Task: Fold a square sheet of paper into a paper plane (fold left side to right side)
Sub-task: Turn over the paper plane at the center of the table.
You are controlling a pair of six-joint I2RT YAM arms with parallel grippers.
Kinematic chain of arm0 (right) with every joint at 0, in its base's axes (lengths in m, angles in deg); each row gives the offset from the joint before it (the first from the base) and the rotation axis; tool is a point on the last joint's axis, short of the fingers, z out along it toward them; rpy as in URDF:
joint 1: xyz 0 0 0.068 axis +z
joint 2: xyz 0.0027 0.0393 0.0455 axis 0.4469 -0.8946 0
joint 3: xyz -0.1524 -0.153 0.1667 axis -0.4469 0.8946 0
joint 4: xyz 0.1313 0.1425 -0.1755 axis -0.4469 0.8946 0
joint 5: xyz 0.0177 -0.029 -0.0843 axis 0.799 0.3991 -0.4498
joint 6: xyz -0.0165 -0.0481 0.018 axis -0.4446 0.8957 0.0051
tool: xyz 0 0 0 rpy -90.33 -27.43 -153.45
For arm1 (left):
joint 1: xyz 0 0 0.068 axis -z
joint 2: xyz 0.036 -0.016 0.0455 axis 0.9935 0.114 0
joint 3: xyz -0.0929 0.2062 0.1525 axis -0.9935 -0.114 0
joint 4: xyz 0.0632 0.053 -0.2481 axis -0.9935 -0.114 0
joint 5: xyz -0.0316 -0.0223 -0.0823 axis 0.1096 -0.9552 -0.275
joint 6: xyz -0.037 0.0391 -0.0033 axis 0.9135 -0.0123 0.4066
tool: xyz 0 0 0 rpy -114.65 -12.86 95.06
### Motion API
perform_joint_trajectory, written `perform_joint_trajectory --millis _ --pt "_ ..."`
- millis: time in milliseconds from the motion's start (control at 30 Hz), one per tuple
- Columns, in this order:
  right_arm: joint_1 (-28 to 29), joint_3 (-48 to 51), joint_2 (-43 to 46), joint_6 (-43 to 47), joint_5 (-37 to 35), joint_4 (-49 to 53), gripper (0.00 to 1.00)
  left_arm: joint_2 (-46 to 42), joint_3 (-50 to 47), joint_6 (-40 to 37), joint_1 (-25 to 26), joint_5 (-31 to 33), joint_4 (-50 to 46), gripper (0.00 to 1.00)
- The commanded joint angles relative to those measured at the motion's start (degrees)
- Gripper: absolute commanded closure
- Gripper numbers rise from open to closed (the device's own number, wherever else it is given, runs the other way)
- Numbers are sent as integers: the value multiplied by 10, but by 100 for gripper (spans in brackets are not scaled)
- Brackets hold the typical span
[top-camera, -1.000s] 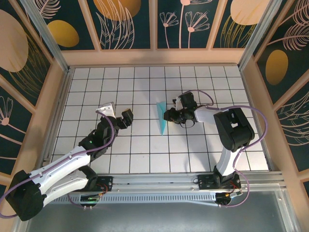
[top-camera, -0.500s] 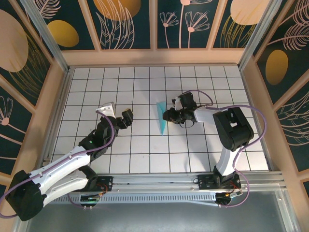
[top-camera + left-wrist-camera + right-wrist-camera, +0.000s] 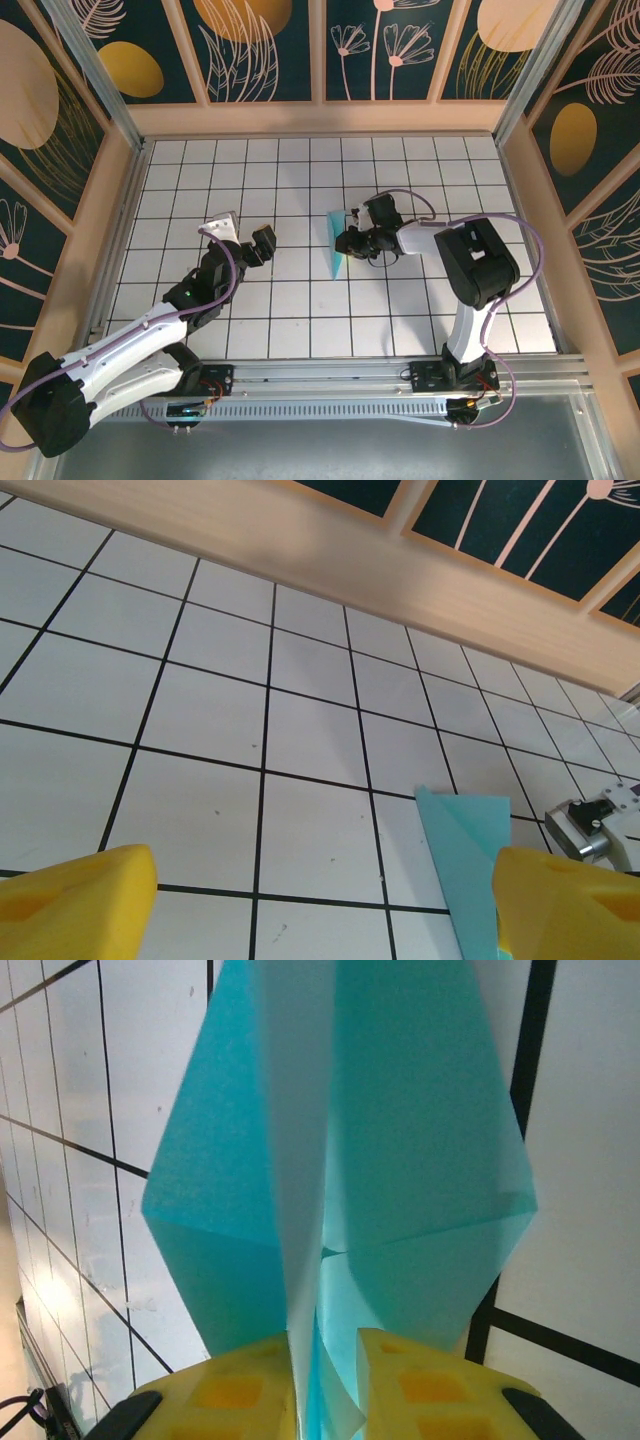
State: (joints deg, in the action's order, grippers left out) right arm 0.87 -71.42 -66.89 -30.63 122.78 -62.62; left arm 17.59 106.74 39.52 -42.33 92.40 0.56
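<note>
Paper plane (image 3: 400, 1140) is being pinched midway along its right side by the right end effector (image 3: 325, 1385), between its yellow pads (image 3: 235, 1395), its creased wings spreading away over the tiled tabletop (image 3: 590, 1110). Farther left, the left end effector (image 3: 322, 900) is hovering wide open, holding nothing, well apart from the plane.

The table (image 3: 300, 300) is white, gridded in black. A paper plane (image 3: 336, 250) sits mid-table, its tip toward the near edge.
</note>
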Motion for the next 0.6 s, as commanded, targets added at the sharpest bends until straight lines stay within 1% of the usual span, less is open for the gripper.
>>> perform_joint_trajectory --millis 0,100,167,233,367,467,567 --pt "7 -3 -9 -14 10 -14 83 -8 10 -2 -4 0 2 13" --pt "8 -8 2 -20 2 -5 92 -11 10 -2 -3 2 0 13" --pt "9 -19 18 -14 -23 25 100 -13 10 -2 -4 4 -2 13" --pt "11 -39 37 1 -64 72 100 -16 10 -3 -4 5 -3 13" --pt "17 -102 60 42 -157 211 100 -18 10 -7 -4 8 -3 13" --pt "22 -150 55 61 -232 301 100 -17 10 -8 -4 9 -3 13" --pt "27 -184 37 66 -290 353 100 -16 10 -8 -4 8 -3 13"
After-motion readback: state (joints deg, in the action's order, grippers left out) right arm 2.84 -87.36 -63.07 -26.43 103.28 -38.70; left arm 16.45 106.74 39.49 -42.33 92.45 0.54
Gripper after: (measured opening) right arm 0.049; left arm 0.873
